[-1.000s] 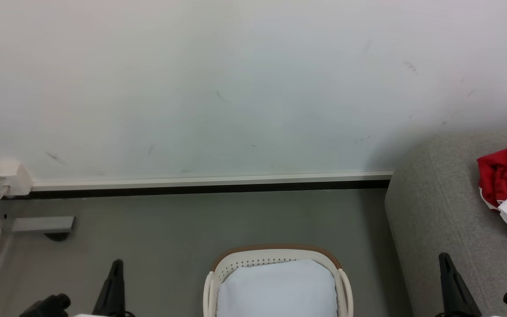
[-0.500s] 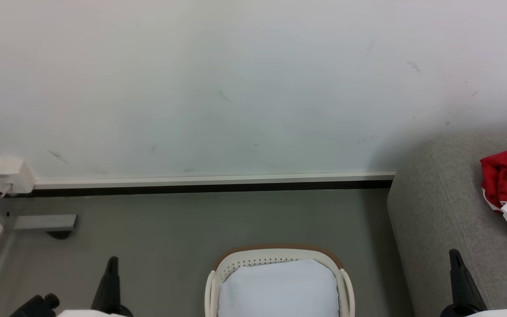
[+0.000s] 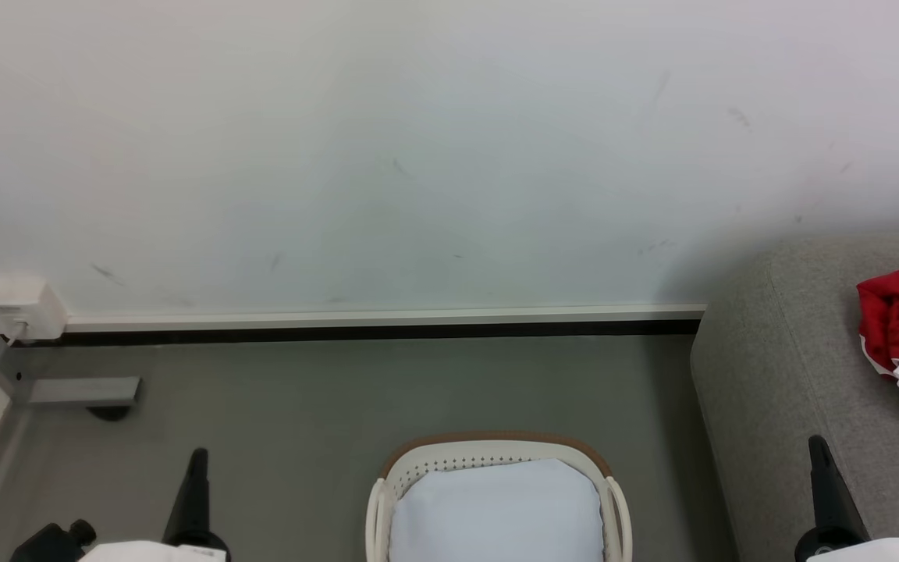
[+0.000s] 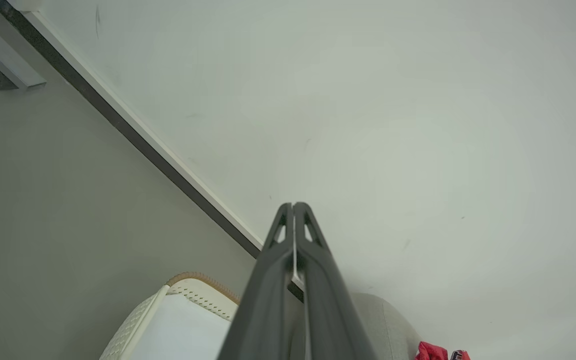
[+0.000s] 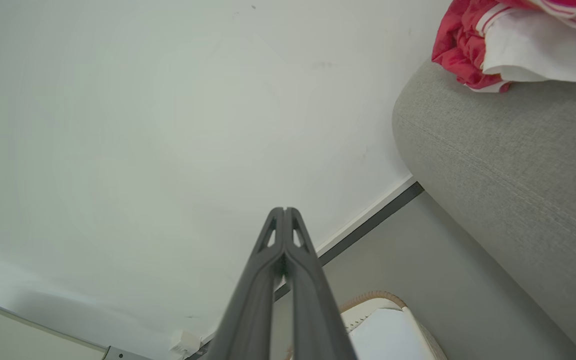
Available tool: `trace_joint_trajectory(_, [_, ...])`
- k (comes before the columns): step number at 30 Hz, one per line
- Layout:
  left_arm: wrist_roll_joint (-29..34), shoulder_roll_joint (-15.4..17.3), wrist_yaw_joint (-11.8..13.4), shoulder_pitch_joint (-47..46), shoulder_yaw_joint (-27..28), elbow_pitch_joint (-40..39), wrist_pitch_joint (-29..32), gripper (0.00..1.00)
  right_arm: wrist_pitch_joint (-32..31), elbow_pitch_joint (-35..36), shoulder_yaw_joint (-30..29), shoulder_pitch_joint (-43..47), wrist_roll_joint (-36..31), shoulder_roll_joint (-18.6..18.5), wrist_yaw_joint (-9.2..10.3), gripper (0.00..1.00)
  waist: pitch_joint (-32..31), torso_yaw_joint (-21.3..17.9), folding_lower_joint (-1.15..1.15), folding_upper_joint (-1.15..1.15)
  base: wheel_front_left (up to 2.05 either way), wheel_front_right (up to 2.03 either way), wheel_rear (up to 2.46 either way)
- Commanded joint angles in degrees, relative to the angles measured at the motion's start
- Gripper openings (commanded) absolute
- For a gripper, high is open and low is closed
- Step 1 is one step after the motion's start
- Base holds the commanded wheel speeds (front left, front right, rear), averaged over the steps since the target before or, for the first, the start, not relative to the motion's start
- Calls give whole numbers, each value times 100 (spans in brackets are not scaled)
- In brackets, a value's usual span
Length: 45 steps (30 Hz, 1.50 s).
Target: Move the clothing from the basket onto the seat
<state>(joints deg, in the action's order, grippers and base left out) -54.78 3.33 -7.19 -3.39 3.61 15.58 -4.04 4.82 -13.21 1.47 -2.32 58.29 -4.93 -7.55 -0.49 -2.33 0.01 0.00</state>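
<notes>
Dark left gripper (image 3: 199,460): at 7 o'clock in your head view, above the floor. Its two fingers are pressed flat together with nothing between them, and your left wrist view shows the same.
Right gripper (image 3: 819,449): at 5 o'clock, in front of the seat's near face. You see its jaws pressed together too, and empty.
Basket (image 3: 494,449): at 6 o'clock, standing on the floor between your two grippers and touching neither. A pale, smooth surface shows inside it.
Floor (image 3: 301,390): plain grey, running from 7 to 4 o'clock.
Seat (image 3: 777,375): light-grey fabric at 4 o'clock, beside the basket with a strip of floor between them. Its far end reaches the skirting.
Clothing (image 3: 898,316): at 3 o'clock, a crumpled red and white heap lying on top of the seat, well apart from the basket and cut off by the edge of your view.
Skirting (image 3: 379,318): a white strip over a dark band.
Socket box (image 3: 24,304): at 9 o'clock, low on the wall.
Wall (image 3: 418,156): pale and scuffed, at 12 o'clock.
</notes>
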Motion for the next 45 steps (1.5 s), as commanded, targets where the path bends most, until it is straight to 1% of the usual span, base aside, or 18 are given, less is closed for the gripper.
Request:
trace_joint_trajectory(1, [-168, 20, -4, -134, 46, -89, 53, 0, -32, 29, -48, -172, 190, -2, 4, 0, 1, 5, -1, 0, 0, 0, 0])
trace_joint_trajectory(21, [-1367, 3, -2, -212, 131, -117, 390, 0, -344, -16, -233, -273, 1306, 16, 6, 0, 13, 64, -1, 0, 0, 0, 0])
trace_joint_trajectory(45, [-2506, -17, 3, -276, 225, -145, 717, 0, -656, -64, -422, -372, 2407, 32, 9, 0, 28, 135, -1, 0, 0, 0, 0])
